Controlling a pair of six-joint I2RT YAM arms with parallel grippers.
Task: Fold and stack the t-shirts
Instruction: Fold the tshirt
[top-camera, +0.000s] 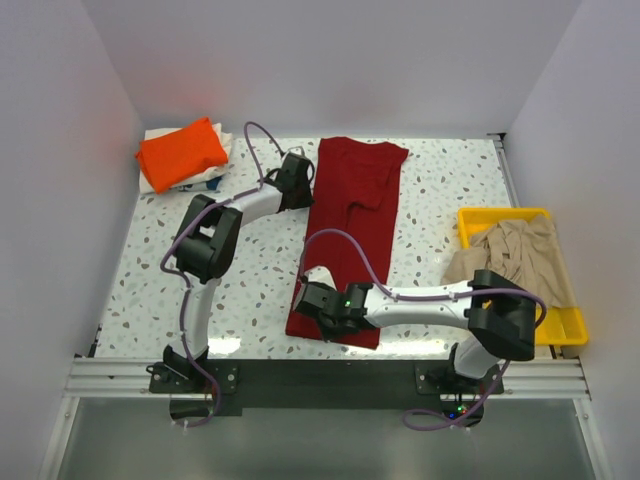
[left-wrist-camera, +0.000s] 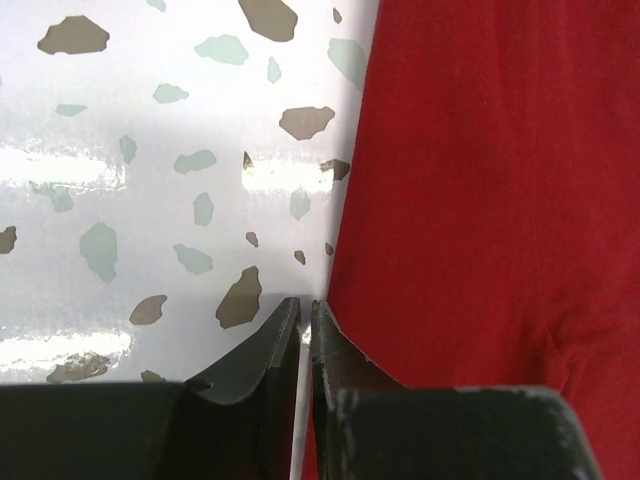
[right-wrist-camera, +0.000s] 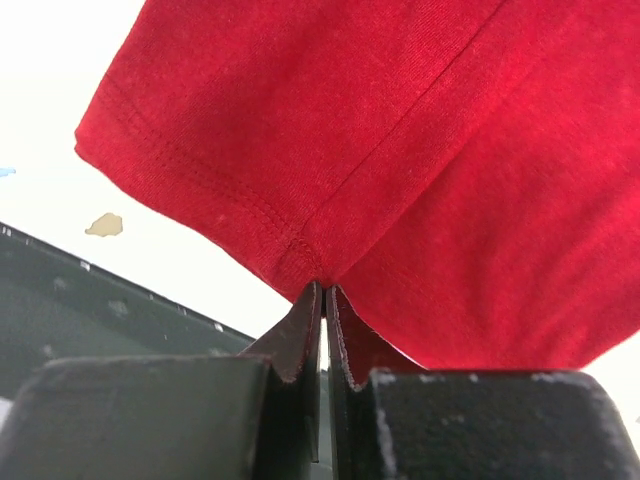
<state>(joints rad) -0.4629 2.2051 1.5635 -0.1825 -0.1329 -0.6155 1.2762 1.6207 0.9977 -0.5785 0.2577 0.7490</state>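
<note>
Top external shows the table (top-camera: 250, 290), the dark red t-shirt (top-camera: 350, 220) flat at its centre. Right wrist alone reveals the right end effector (right-wrist-camera: 324, 290) pinching its hem corner. The left end effector (left-wrist-camera: 305, 303) stands nearly closed at its edge, grip unclear.

Speckled table (top-camera: 150, 270), dark red t-shirt (top-camera: 350, 215) central, shirt stack (top-camera: 182, 152) far-left, yellow tray (top-camera: 566, 326) right

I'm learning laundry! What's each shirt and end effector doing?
dark red t-shirt: spread lengthwise, partly folded
orange t-shirt: folded, on top
whitish t-shirt: under orange, mostly hidden
beige t-shirt: crumpled in yellow tray
left end effector: shut at dark red t-shirt's edge
right end effector: shut on its near corner
</note>
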